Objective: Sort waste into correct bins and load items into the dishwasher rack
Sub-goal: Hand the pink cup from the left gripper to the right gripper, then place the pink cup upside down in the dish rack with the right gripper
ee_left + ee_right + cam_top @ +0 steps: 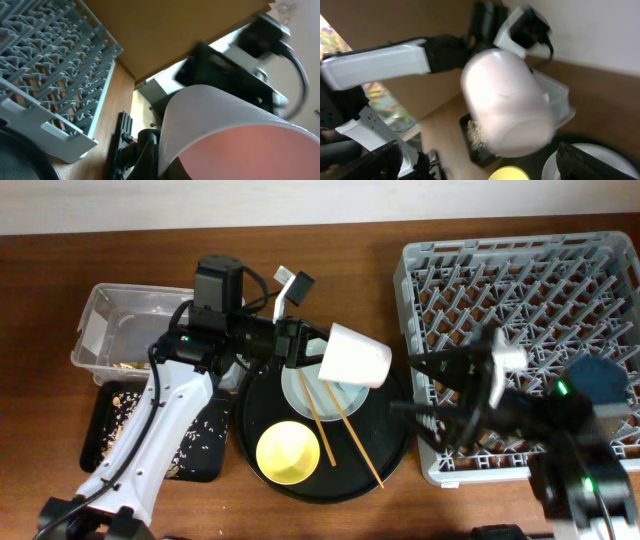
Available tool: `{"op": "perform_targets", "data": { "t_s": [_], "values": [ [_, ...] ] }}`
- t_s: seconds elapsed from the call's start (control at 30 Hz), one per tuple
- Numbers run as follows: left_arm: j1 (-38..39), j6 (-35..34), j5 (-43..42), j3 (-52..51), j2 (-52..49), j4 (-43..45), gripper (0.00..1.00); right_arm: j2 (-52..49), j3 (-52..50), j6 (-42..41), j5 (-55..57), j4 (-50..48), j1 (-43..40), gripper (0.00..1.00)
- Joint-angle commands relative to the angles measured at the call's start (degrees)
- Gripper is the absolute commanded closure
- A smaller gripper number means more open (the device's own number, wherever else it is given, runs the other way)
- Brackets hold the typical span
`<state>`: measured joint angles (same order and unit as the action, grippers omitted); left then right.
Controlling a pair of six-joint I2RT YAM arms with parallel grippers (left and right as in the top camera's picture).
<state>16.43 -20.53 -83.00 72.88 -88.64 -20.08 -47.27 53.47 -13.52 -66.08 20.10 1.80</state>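
My left gripper (pixel 303 346) is shut on the rim of the small pink cup (pixel 356 357) and holds it on its side above the pale plate (pixel 312 391). In the left wrist view the cup (pixel 235 135) fills the right side, with the finger (pixel 150 156) on its rim. The right wrist view shows the cup (pixel 507 107) blurred. Two chopsticks (pixel 333 420) lie across the plate, next to the yellow bowl (pixel 288 451). My right gripper (pixel 437 392) is open and empty at the grey rack's (pixel 520 270) left edge. The blue cup (pixel 601 379) sits in the rack. Crumbs lie in the black rectangular tray (pixel 160 430). I see no tissue or wrapper.
The clear tub (pixel 125 330) stands at the back left, behind the black rectangular tray. The large round black tray (pixel 385 455) holds the plate, bowl and chopsticks. The rack's near corner shows in the left wrist view (pixel 60 135). The two arms are close together.
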Motion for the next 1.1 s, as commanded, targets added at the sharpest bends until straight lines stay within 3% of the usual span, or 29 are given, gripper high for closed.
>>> {"op": "perform_targets", "data": {
  "t_s": [0.0, 0.07, 0.2, 0.27, 0.43, 0.53, 0.57, 0.7, 0.8, 0.83, 0.87, 0.9, 1.0, 1.07],
  "values": [
    [1.16, 0.87, -3.19, 0.79, 0.04, 0.92, 1.00, -9.09, 0.81, -0.48, -11.56, -5.42, -0.24, 0.02],
    [1.70, 0.90, -3.15, 0.79, 0.04, 1.64, 1.00, -14.16, 0.81, -0.52, -16.20, -10.58, 1.36, 0.13],
    [1.79, 0.90, -2.93, 0.79, 0.04, 1.64, 1.00, -16.85, 0.81, -0.52, -11.80, -10.99, 5.73, 0.19],
    [1.79, 0.92, -0.63, 0.79, 0.04, 1.64, 1.00, -16.79, 0.81, -0.79, -11.19, -11.69, 7.17, 0.26],
    [1.79, 0.92, 1.84, 0.79, 0.04, 1.62, 1.00, -16.81, 0.81, -3.54, -8.79, -15.80, 7.23, 0.30],
    [1.79, 0.92, 1.92, 0.79, 0.04, 1.62, 0.99, -16.81, 0.81, -3.52, -8.61, -16.06, 7.23, 0.49],
    [1.79, 0.92, 2.58, 0.79, 0.04, 1.60, 0.96, -16.81, 0.81, -3.52, -8.46, -16.06, 7.23, 0.53],
    [0.37, 0.85, 11.91, 0.79, 0.04, 1.62, 0.56, -16.81, 0.81, -3.54, -4.37, -14.69, 7.19, 0.59],
    [-6.38, 0.85, 22.58, 0.79, 0.04, 1.40, 0.36, -16.81, 0.81, -4.28, 6.82, -8.28, 7.13, 0.62],
    [-10.40, 0.83, 28.74, 0.79, 0.04, 0.33, 0.35, -16.81, 1.14, -4.39, 14.91, -3.39, 7.06, 0.62],
    [-16.83, 0.90, 32.98, 0.79, 0.04, -6.08, 0.35, -16.87, 7.41, -1.88, 30.38, 9.51, 5.46, 0.62],
    [-18.36, 0.94, 36.33, 0.74, 0.04, -11.54, 0.35, -17.40, 12.24, -0.68, 42.64, 16.26, 5.18, 0.62],
    [-17.35, 1.03, 43.52, 0.61, 0.02, -16.87, 0.35, -20.00, 20.57, 0.33, 61.68, 24.57, 5.18, 0.62],
    [-13.53, 2.73, 50.07, 0.02, 0.00, -19.28, 0.36, -24.68, 26.56, 2.80, 66.38, 27.54, 5.18, 0.62]
  ]
}}
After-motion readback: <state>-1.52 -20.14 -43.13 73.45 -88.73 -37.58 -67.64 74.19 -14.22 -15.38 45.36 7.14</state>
